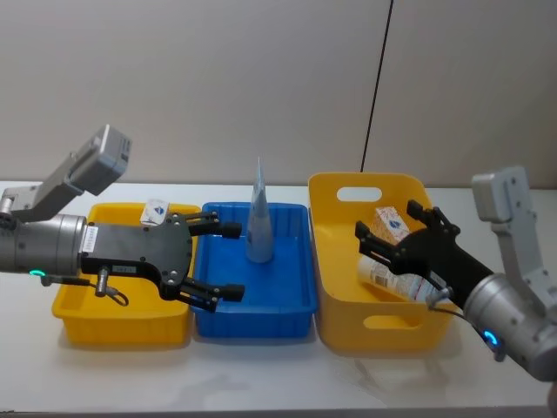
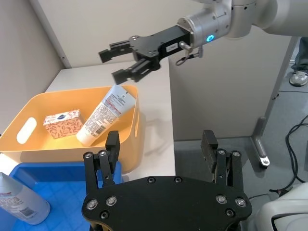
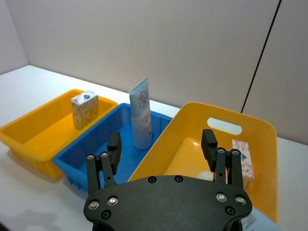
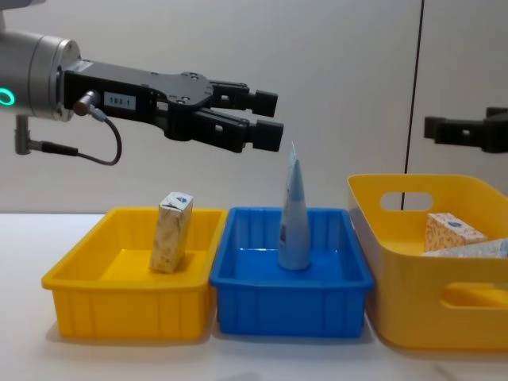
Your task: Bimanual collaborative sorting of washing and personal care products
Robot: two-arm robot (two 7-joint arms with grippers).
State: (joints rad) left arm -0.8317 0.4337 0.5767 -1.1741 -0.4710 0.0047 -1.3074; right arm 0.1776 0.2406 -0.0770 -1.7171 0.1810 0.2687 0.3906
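Head view: three bins are lined up on the white desk (image 1: 261,374) — a low yellow tray (image 1: 78,318) at the robot's left, a blue tray (image 1: 291,318) in the middle and a taller yellow basket (image 1: 348,335) with handle slots at the right. One floral carton (image 1: 157,212) is seen standing upright at the back of the yellow tray, and one pale-blue-and-white pouch (image 1: 258,213) is stood on its cap end in the blue tray, its flat sealed end pointing up. In the basket a second floral carton (image 1: 391,223) is lying toward the far side, with a white tube (image 1: 387,277) laid beside it, just touching or nearly so. The left claw (image 1: 213,264) is held above the seam between the yellow tray and the blue tray, its fingers spread wide and nothing between them; in the chest view it (image 4: 266,119) is seen well above the trays, level with the pouch's top. The right claw (image 1: 383,242) is held over the basket, fingers likewise parted and empty — above the carton and tube rather than touching them. In the left wrist view the right claw (image 2: 118,62) is shown hovering clear of the basket's contents.
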